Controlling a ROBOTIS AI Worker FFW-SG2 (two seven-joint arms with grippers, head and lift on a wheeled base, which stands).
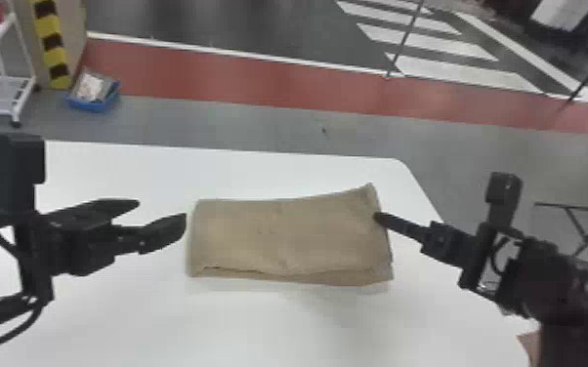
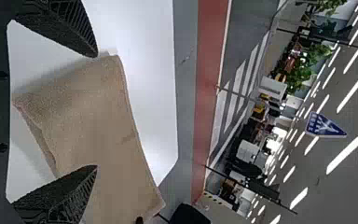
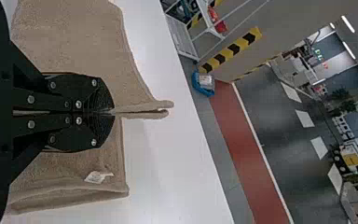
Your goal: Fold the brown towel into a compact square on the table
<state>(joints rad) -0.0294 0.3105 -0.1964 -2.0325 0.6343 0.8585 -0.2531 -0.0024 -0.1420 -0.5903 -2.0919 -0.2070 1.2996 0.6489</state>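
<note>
Right hand (image 1: 380, 218) on oblong, layered towel (image 1: 283, 234)

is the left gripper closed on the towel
No, the left gripper has its fingers spread apart, with none of the brown towel pinched between them.

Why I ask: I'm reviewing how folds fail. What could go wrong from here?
The right gripper pinches the towel by one edge, which might slip free. The left gripper is open and holds nothing, so pulling could drag everything. Near-side layers lie uneven, so the square may end crooked.
</note>
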